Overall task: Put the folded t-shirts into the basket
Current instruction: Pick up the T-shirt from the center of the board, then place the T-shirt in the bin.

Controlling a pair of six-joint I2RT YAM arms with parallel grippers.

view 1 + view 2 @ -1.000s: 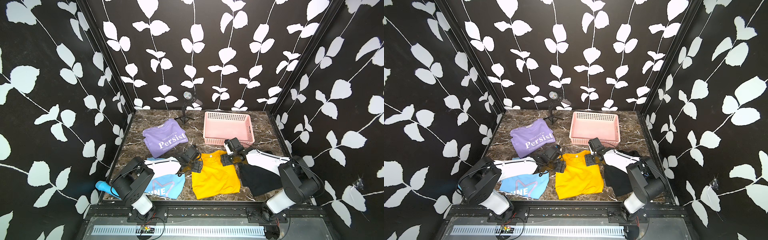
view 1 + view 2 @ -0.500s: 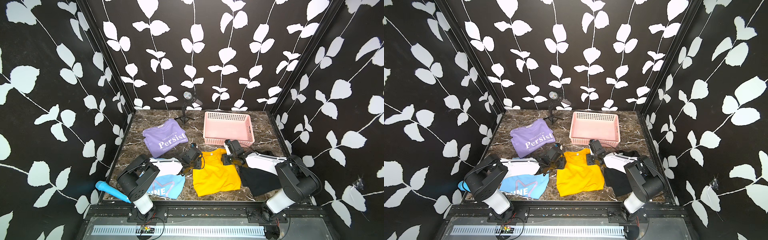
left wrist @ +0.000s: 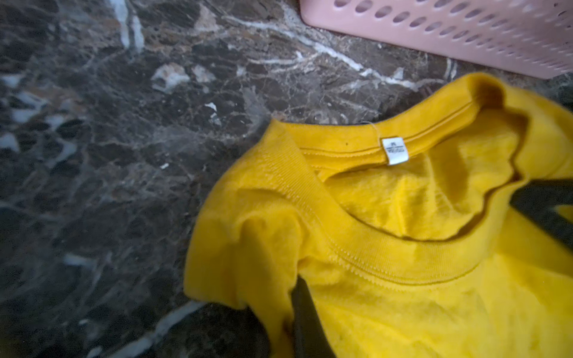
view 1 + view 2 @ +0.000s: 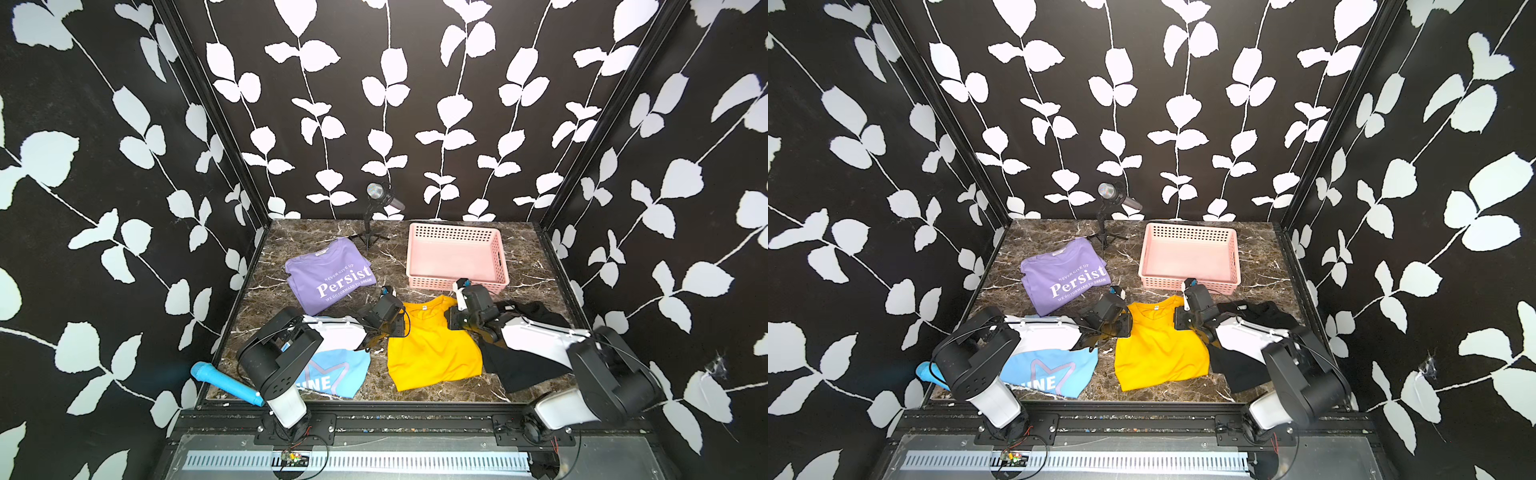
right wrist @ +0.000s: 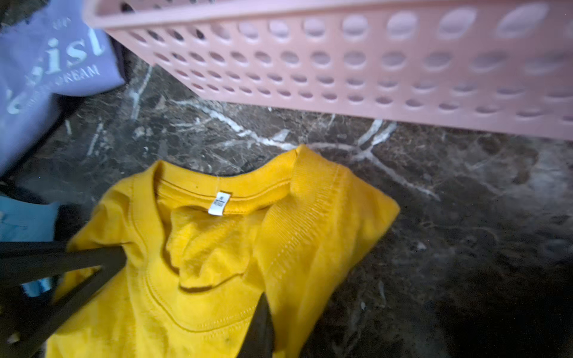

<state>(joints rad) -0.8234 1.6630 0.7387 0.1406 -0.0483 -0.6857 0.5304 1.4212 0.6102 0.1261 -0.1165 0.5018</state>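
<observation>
Top views: your surface carried the pink basket at the back, with the yellow t-shirt lying just in front of it.
Your left jaws and right jaws were each clamped narrow on a shoulder of that shirt, on either side of its collar.

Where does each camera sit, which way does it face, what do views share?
Both top views: high in front, looking down on marble table; left arm, right arm show.
Left wrist: on left arm, facing yellow cotton t-shirt; own finger shows.
Right wrist: on right arm, same shirt; own finger, left gripper show.
Shared: shirt's tag, pink perforated plastic basket.
</observation>
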